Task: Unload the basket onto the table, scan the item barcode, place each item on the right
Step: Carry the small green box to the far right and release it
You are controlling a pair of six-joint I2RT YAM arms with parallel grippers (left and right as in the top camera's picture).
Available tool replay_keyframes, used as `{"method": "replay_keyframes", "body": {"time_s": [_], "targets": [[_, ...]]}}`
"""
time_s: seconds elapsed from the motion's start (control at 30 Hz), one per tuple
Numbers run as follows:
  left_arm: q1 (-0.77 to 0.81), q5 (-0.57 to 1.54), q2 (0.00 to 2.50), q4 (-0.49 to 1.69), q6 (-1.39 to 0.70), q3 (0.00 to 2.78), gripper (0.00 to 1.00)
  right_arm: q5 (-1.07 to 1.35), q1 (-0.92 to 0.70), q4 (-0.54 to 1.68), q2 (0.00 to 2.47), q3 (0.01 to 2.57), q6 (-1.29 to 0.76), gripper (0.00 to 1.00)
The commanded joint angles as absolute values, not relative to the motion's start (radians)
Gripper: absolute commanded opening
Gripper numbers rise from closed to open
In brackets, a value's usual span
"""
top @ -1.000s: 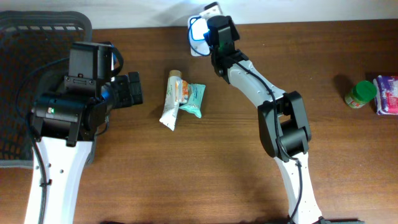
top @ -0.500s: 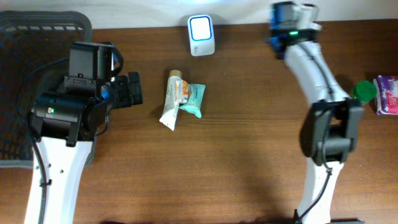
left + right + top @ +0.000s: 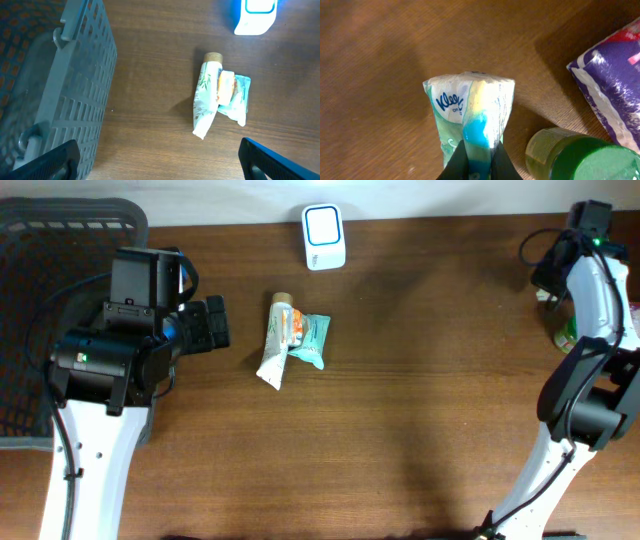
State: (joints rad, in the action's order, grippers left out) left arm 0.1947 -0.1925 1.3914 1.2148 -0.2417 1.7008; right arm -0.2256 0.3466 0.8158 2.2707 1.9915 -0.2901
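The right hand is clamped on the lower end of a soft white-and-green plastic pack of Kleenex tissues. It holds the pack just above the brown wooden surface, at the upper right of the overhead frame. The pack's long axis runs straight away from the fingers. A green-lidded jar and a purple-and-white wrapped pack sit just beside it.

The white scanner with the blue-lit face stands at the top centre of the overhead frame. It is well apart from the held pack, off to its left, so any pass before it would probably mean a long sweep leftward (the right arm alone carries anything).

The left hand stands wide apart and empty. It is nearer to the white squeeze tube and teal packet lying mid-frame.

No barcode shows on the tissue pack. In the overhead view a white bit of the pack shows beside the dark right gripper.
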Motion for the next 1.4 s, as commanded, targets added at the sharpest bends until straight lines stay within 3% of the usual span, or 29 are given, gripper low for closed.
{"method": "replay_keyframes", "body": {"time_s": [0.0,0.33,0.53,0.67,0.73,0.8,0.87,0.93,1.13,1.2,1.27,1.3,1.37], "targets": [[0.191,-0.206,1.391,1.214,-0.226,1.700,0.99,-0.202,0.389,0.804,2.325,1.962,-0.305,0.04],[0.191,-0.207,1.391,1.214,-0.226,1.700,0.99,-0.282,0.472,0.818,2.336,1.951,-0.228,0.04],[0.191,-0.206,1.391,1.214,-0.226,1.700,0.99,-0.456,0.479,0.871,2.335,1.951,-0.214,0.04],[0.191,-0.207,1.391,1.214,-0.226,1.700,0.99,-0.384,0.478,0.871,2.335,1.951,-0.213,0.05],[0.191,-0.207,1.391,1.214,-0.226,1.700,0.99,-0.321,0.478,0.865,2.335,1.951,-0.213,0.11],[0.191,-0.207,1.391,1.214,-0.226,1.700,0.99,-0.252,0.478,0.855,2.335,1.951,-0.214,0.26],[0.191,-0.207,1.391,1.214,-0.226,1.700,0.99,-0.221,0.478,0.849,2.335,1.951,-0.214,0.33],[0.191,-0.207,1.391,1.214,-0.226,1.700,0.99,-0.221,0.478,0.850,2.330,1.959,-0.213,0.49],[0.191,-0.207,1.391,1.214,-0.226,1.700,0.99,-0.220,0.477,0.865,2.249,2.022,-0.214,0.54],[0.191,-0.206,1.391,1.214,-0.226,1.700,0.99,-0.217,0.475,0.873,2.214,2.040,-0.215,0.64],[0.191,-0.207,1.391,1.214,-0.226,1.700,0.99,-0.208,0.464,0.882,2.162,2.051,-0.215,0.92],[0.191,-0.206,1.391,1.214,-0.226,1.700,0.99,-0.200,0.458,0.886,2.142,2.051,-0.214,1.00],[0.191,-0.207,1.391,1.214,-0.226,1.700,0.99,-0.132,0.442,0.905,2.106,2.051,-0.217,0.99]]}}
